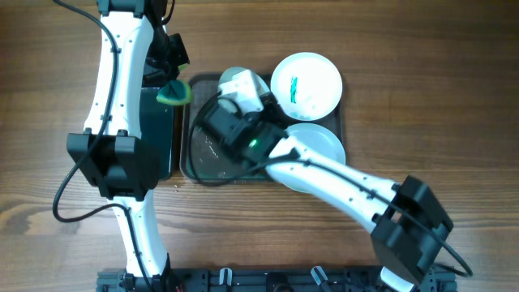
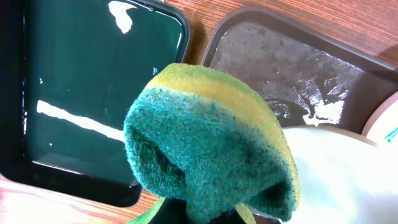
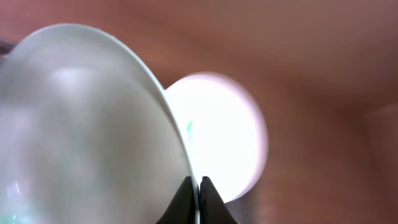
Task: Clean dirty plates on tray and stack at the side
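My right gripper (image 1: 235,96) (image 3: 199,186) is shut on the rim of a pale plate (image 1: 230,76) (image 3: 93,124) and holds it tilted on edge over the back of the dark tray (image 1: 191,154) (image 2: 292,62). My left gripper (image 1: 169,81) (image 2: 199,214) is shut on a green and yellow sponge (image 1: 175,94) (image 2: 211,143), which it holds just left of that plate (image 2: 336,174). A white plate with a green smear (image 1: 306,85) (image 3: 230,137) sits on the tray's back right. A third pale plate (image 1: 318,146) lies at the front right, partly under my right arm.
A narrow black tray (image 1: 158,134) (image 2: 93,81) with a wet, shiny floor lies left of the big tray. The big tray's left half is wet and bare. Wooden table surrounds both trays. My right arm crosses the tray's front right corner.
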You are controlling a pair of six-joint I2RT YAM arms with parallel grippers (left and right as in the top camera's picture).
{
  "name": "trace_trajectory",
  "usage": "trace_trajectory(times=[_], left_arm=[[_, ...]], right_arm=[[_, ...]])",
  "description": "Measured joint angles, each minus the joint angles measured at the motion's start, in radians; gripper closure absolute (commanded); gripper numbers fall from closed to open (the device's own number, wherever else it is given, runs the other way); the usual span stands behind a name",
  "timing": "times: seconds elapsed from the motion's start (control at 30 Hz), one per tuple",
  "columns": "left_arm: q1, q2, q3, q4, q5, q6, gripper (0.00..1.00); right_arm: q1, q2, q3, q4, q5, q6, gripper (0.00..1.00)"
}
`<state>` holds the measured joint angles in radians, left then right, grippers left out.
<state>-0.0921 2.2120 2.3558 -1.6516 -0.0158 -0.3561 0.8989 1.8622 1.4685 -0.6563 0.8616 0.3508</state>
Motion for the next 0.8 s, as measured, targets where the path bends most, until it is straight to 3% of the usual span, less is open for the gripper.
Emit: trace_trajectory(times=[0.17, 0.3, 0.4, 0.43, 0.47, 0.67, 0.8], left_arm=[[0.0, 0.0, 0.0, 0.008, 0.0, 0.0, 0.96], [0.0, 0.0, 0.0, 0.018, 0.003, 0.0, 0.96], [0.0, 0.0, 0.0, 0.018, 0.004, 0.0, 0.96], [0.0, 0.0, 0.0, 0.018, 0.004, 0.0, 0.96], [0.0, 0.0, 0.0, 0.018, 0.005, 0.0, 0.96], [0.0, 0.0, 0.0, 0.018, 0.007, 0.0, 0.96], [0.0, 0.0, 0.0, 0.018, 0.007, 0.0, 0.96]], right_arm=[[-0.289, 0.021, -0.072, 0.058, -0.639, 0.238, 0.95], [-0.299, 0.126, -0.14, 0.099, -0.829, 0.285, 0.95], [-0.298, 0.147, -0.144, 0.105, -0.918, 0.292, 0.68], [-0.298, 0.147, -0.144, 0.116, -0.953, 0.276, 0.56], [-0.298, 0.147, -0.145, 0.124, -0.969, 0.255, 0.55], [-0.4, 0.163, -0.097, 0.144, -1.122, -0.074, 0.55], [-0.41, 0.219, -0.029, 0.125, -1.167, -0.229, 0.61]])
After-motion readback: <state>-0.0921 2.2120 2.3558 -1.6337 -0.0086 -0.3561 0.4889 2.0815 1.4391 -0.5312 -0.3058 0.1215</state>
